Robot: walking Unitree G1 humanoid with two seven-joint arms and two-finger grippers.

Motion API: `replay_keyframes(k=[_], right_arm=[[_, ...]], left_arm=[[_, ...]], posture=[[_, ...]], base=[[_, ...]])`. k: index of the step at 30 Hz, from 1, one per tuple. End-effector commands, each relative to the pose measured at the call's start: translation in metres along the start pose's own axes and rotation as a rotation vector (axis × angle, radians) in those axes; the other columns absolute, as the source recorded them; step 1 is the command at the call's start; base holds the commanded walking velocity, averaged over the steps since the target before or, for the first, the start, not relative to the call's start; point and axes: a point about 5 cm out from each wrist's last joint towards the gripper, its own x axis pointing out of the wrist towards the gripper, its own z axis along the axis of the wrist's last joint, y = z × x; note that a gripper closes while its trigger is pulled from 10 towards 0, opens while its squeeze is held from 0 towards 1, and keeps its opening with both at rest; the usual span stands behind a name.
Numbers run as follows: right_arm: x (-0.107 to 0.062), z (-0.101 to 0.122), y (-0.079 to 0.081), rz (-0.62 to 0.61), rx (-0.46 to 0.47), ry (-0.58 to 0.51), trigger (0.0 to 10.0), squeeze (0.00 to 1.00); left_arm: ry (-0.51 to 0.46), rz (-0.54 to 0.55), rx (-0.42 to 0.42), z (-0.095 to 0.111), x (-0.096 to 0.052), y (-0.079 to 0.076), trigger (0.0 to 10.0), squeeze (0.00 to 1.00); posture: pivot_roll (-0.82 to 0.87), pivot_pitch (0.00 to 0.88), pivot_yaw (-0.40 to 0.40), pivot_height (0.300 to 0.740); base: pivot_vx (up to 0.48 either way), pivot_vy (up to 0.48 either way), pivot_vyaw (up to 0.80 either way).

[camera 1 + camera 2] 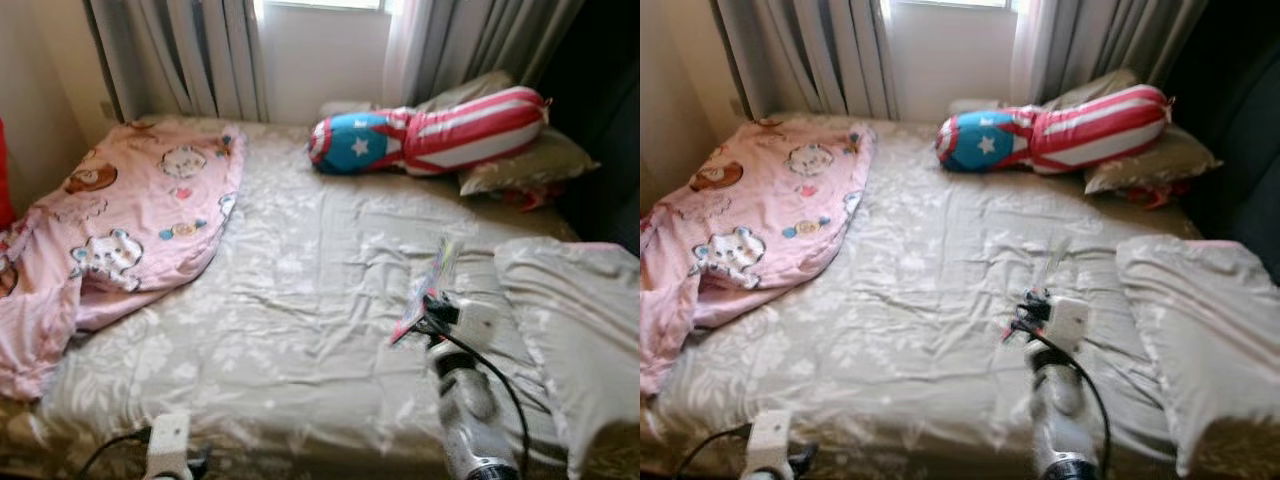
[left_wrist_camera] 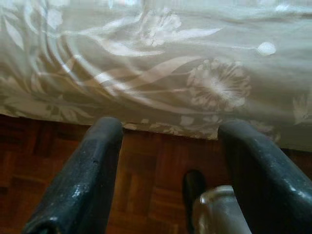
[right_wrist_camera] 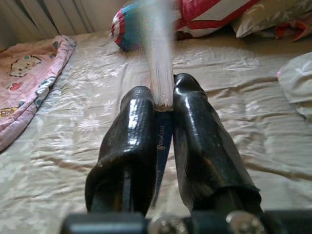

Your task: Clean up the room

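The thin book could be dropped back onto the bed (image 1: 300, 300), since it is pinched only at its lower edge and sticks far out beyond the fingertips. The right hand (image 3: 163, 105) is clenched on it above the sheet, near the grey pillow (image 1: 580, 320). The left hand (image 2: 165, 141) is held wide open and empty, low by the mattress edge over the wooden floor (image 2: 146, 165).
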Motion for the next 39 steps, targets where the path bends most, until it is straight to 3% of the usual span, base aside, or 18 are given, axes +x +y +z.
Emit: replay_keyframes(k=[1,30,39], right_arm=[[0.001,0.0083,-0.0075,-0.014,-0.015,-0.038,10.0,0.0],[-0.0003,0.003,-0.007,0.008,-0.031,-0.008,10.0,0.0],[0.0007,0.0026,-0.0063,0.01,-0.027,-0.003,10.0,0.0]], left_arm=[[0.002,-0.022,-0.016,0.0004,0.0006,-0.0103,10.0,0.0],[0.021,-0.027,-0.042,-0.0048,-0.0008,-0.0102,10.0,0.0],[0.021,-0.028,-0.038,-0.0048,-0.0007,-0.0103,10.0,0.0]], posture=[[0.04,0.0,-0.037,0.729],[0.03,0.0,-0.039,0.729],[0.03,0.0,-0.041,0.729]], base=[[0.0,-0.394,0.0],[0.0,-0.034,0.0],[0.269,0.0,0.0]])
